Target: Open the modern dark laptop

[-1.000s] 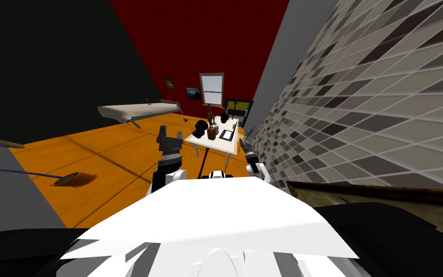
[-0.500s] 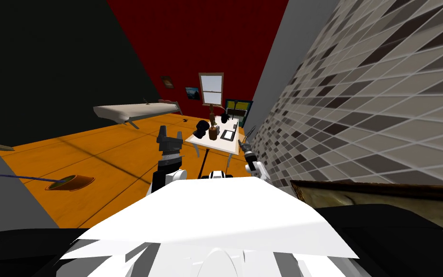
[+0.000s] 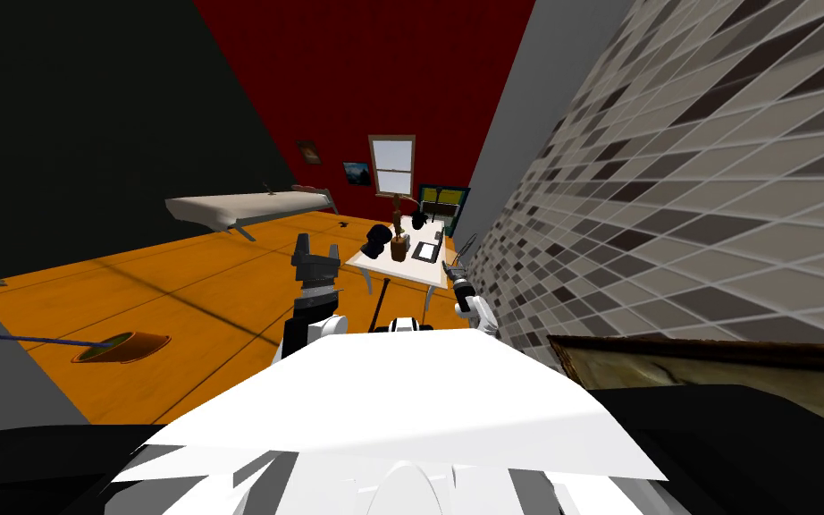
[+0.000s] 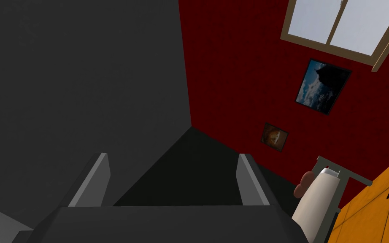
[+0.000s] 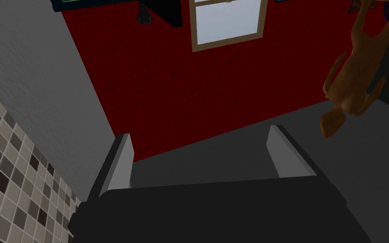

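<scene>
laptop [image 3: 425, 252] lies well ahead on the tabletop [image 3: 419, 271]; both arms' jaws spread; driving in, i could topple the figurine [image 3: 399, 250] beside it.

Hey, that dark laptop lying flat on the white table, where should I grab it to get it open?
Grip the lid's free long edge, opposite the hinge, coming in low and lifting. The laptop lies flat and closed on the table, so probably only that thin lip offers purchase. It is too far off to tell which edge is hinged.
</scene>
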Tool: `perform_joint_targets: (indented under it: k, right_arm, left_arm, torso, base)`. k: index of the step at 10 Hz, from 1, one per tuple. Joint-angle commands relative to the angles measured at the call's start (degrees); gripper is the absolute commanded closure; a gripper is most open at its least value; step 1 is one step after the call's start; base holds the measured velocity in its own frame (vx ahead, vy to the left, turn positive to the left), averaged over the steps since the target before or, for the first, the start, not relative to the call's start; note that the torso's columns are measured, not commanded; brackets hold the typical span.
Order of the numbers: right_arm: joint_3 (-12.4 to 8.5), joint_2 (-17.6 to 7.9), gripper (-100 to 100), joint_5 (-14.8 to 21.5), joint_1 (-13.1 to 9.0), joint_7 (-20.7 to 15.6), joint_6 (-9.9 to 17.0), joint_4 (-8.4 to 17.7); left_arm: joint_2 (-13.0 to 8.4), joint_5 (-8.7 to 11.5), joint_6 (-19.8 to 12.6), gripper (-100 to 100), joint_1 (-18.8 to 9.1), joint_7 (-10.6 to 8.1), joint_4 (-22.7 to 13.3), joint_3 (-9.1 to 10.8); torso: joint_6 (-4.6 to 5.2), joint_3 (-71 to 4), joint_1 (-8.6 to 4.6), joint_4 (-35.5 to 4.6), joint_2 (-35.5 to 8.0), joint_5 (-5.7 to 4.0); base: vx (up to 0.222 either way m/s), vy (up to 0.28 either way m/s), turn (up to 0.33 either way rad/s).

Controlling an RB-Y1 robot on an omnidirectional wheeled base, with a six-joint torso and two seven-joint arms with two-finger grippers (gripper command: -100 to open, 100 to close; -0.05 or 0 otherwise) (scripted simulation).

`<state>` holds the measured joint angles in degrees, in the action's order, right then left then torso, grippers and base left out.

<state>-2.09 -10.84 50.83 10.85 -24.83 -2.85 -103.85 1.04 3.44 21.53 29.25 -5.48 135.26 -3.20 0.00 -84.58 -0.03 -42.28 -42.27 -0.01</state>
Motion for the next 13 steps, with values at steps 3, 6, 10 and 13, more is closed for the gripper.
perform_joint_targets:
  k: [3, 6, 10, 13]
  right_arm:
    - [-0.31, 0.12, -100, 7.90, -3.03, -2.03, 3.48, 4.39]
    - [-0.34, 0.03, -100, 11.74, -4.26, -2.61, 4.87, 6.10]
    - [-0.48, -0.19, -100, 18.38, -7.80, -3.91, 8.63, 11.27]
    - [-0.58, -0.47, -100, 22.97, -9.99, -4.50, 10.81, 14.61]
  left_arm:
    - [0.00, 0.00, 0.00, 0, 0.00, 0.00, 0.00, 0.00]
    - [0.00, 0.00, 0.00, 0, 0.00, 0.00, 0.00, 0.00]
    - [0.00, 0.00, 0.00, 0, 0.00, 0.00, 0.00, 0.00]
    - [0.00, 0.00, 0.00, 0, 0.00, 0.00, 0.00, 0.00]
  torso:
    - [0.00, 0.01, 0.02, -0.01, -0.02, 0.01]
    - [0.00, -0.01, 0.03, 0.01, 0.03, 0.01]
    - [0.00, 0.00, 0.04, 0.00, 0.00, 0.01]
    - [0.00, 0.02, -0.01, -0.01, -0.03, 0.00]
  base:
    - [0.029, 0.066, -0.024]
    - [0.042, 0.052, -0.011]
    - [0.063, 0.050, -0.016]
    - [0.078, 0.053, -0.006]
